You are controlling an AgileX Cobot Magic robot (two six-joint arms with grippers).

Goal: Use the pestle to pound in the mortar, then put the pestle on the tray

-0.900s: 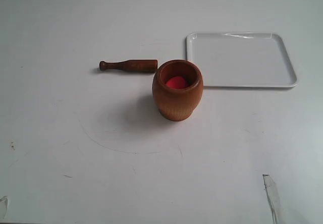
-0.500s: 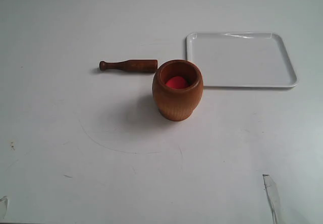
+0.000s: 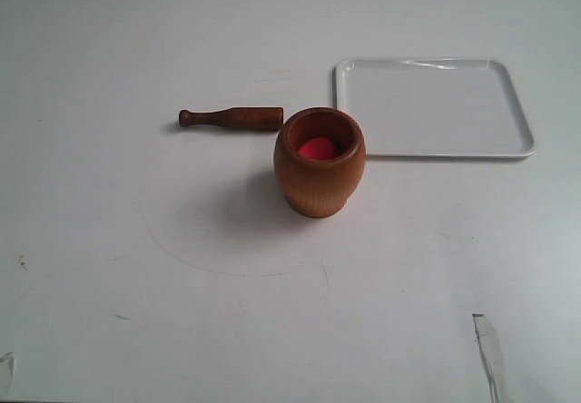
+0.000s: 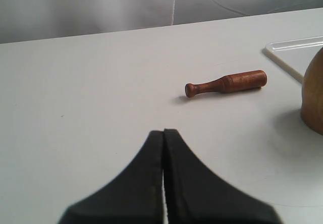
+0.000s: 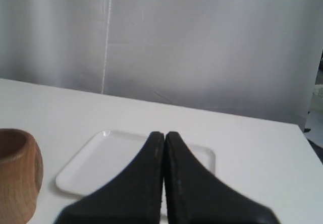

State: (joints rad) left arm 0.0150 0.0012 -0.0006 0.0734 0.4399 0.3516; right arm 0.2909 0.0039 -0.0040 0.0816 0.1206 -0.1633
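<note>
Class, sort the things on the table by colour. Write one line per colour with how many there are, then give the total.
Brown wood: 2, the mortar and the pestle
White: 1, the tray
Red: 1, the ball inside the mortar
Total: 4

Ahead of the left gripper (image 4: 163, 131) and off to one side, the mortar (image 4: 314, 95) is cut by the picture's edge to a curved slice of its wall, and the tray (image 4: 295, 52) beyond it to one corner. The right gripper (image 5: 164, 133) hides part of the tray's near rim, and the mortar beside it is cut off too, the ball inside unseen. Both grippers blur toward their bases.
</note>
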